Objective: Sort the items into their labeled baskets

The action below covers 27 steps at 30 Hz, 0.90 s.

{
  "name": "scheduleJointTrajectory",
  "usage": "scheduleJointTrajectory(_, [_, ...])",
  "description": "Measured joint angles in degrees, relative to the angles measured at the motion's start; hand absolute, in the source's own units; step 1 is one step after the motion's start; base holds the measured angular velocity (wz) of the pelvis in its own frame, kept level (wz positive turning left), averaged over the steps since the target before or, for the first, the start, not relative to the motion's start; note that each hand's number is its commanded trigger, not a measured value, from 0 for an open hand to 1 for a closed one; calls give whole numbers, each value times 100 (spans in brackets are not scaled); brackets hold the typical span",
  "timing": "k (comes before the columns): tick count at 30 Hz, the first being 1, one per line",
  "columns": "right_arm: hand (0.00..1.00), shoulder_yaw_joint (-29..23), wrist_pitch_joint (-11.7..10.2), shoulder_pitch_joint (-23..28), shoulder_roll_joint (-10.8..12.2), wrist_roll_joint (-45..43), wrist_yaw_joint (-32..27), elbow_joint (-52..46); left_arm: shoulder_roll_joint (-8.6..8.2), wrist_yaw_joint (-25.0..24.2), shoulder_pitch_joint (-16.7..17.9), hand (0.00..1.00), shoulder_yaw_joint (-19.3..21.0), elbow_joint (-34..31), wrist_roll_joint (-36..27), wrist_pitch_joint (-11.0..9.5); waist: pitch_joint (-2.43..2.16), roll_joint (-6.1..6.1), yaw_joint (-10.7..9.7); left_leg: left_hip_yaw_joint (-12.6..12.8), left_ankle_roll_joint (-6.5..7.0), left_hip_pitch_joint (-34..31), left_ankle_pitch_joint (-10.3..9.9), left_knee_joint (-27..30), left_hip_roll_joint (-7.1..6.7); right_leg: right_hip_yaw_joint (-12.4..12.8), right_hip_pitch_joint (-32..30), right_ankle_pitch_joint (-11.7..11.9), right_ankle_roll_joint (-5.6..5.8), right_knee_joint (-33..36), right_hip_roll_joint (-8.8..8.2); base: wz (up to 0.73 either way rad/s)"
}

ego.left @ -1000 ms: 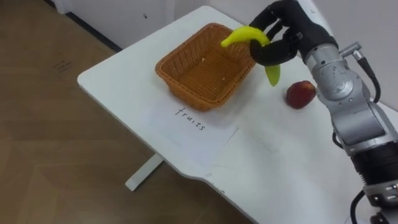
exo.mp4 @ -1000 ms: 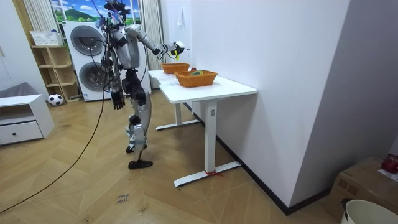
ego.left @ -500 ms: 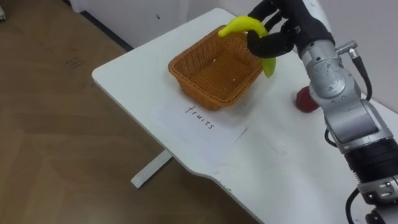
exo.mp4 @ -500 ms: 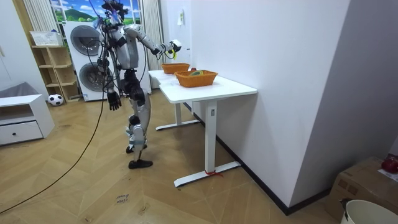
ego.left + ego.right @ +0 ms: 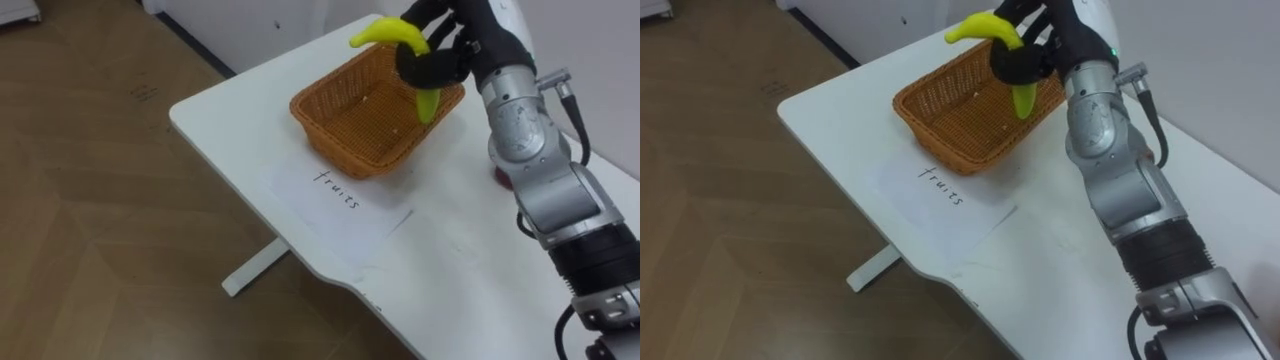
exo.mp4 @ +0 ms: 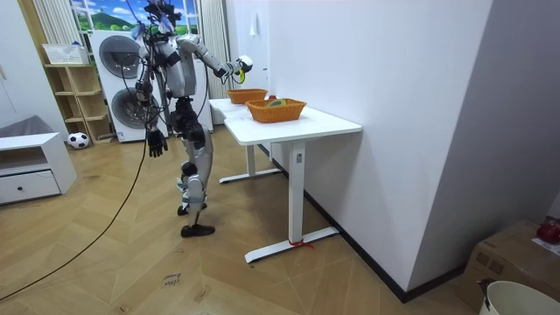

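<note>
Right robot hand [image 5: 458,45] gripping a banana [image 5: 385,32] above the wicker basket [image 5: 340,125].
Its dark fingers [image 5: 425,72] curl tight round the fruit's middle, over the basket's far rim on the white surface [image 5: 230,110].

Right hand [image 5: 465,45], fingers curled round the banana [image 5: 390,32], is now further left and slightly higher. The banana's lower tip, earlier hanging outside the basket [image 5: 330,130] near the red fruit [image 5: 497,177], now hangs over the basket's inside at its far right corner. The forearm now covers nearly all of the red fruit, with just a sliver showing. The head camera has shifted too, so the table sits differently in frame. In the room view, the left hand [image 6: 156,143] hangs a bit further back from the table.
</note>
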Motion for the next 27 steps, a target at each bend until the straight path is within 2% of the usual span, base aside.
scheduleJointTrajectory(4, [100,59,-29,0,0,9,-178,102,5,-1,1,0,0,-23,-3,-7,-2,-4,40,-17,0,33,0,-8,-4,1,34,-1,1,-1,-2,3])
scheduleJointTrajectory(5, [96,76,-44,0,0,14,-198,135,6,-1,1,0,0,-34,-3,-9,-3,-5,52,-17,0,36,0,-8,-4,0,37,-1,1,-1,-2,0])
scheduleJointTrajectory(6, [85,126,-55,0,0,28,-251,200,10,-1,-4,0,1,-46,-2,-32,-5,-9,77,-17,0,37,0,-10,-4,0,38,-1,1,-1,-2,0])
scheduleJointTrajectory(7, [27,197,-55,0,-1,41,-301,260,10,-1,-7,0,1,-45,-1,-58,-7,-13,112,-15,0,39,0,-11,-4,0,36,-1,1,-1,-3,0])
scheduleJointTrajectory(8, [10,227,-55,0,0,63,-304,280,11,-1,-7,0,1,-45,-2,-69,-6,-13,119,-15,0,38,0,-11,-4,-1,36,0,1,-1,-3,0])
scheduleJointTrajectory(9, [0,274,-56,0,0,140,-305,293,14,-1,-7,0,1,-45,-4,-82,-5,-18,137,-16,0,36,0,-11,-4,-2,34,-1,1,-1,-4,0])
scheduleJointTrajectory(12, [0,395,-73,0,1,316,-385,304,32,-1,-8,0,26,-46,2,-91,-2,-73,163,-17,0,37,0,-21,-4,4,34,-4,6,-7,-2,0])
scheduleJointTrajectory(16, [0,439,-222,0,2,415,-463,493,35,-9,-13,0,137,-46,4,-138,16,-153,206,-19,0,36,0,-19,-5,6,37,-3,6,-6,-3,0])
scheduleJointTrajectory(27, [0,438,-298,0,2,428,-619,507,40,-96,-23,0,174,-48,3,-154,25,-160,289,-19,0,30,0,-13,-6,6,39,-3,6,-9,-2,0])
